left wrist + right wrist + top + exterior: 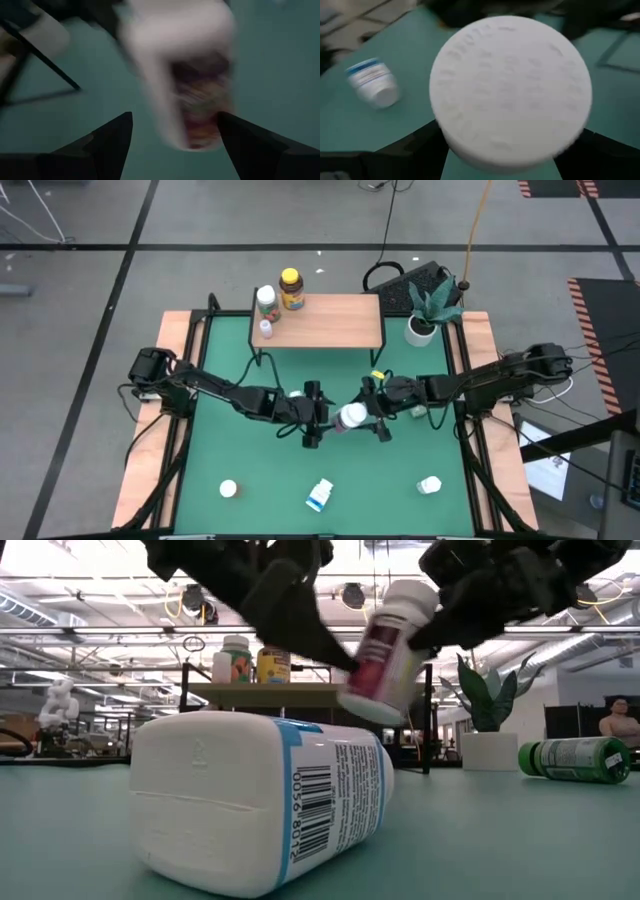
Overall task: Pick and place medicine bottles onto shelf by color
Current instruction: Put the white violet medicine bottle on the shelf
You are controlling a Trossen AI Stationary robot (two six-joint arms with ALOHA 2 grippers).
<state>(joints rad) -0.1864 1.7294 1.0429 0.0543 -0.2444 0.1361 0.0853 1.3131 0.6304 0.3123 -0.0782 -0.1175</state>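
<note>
You have three bottles on shelf (330, 320). Right end effector (362, 420) clamps white-capped bottle (351, 417) mid-air above counter centre; left end effector (318, 420) clamps it too. Five bottles left on counter (270, 480).

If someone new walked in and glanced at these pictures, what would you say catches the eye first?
Most striking is the white-capped bottle with a dark red label, held tilted above the middle of the green mat where the left claw and right claw meet, both at it. Next, the light wood shelf with black legs at the far side already carries three bottles at its left end, including an amber bottle with a yellow lid.
</note>
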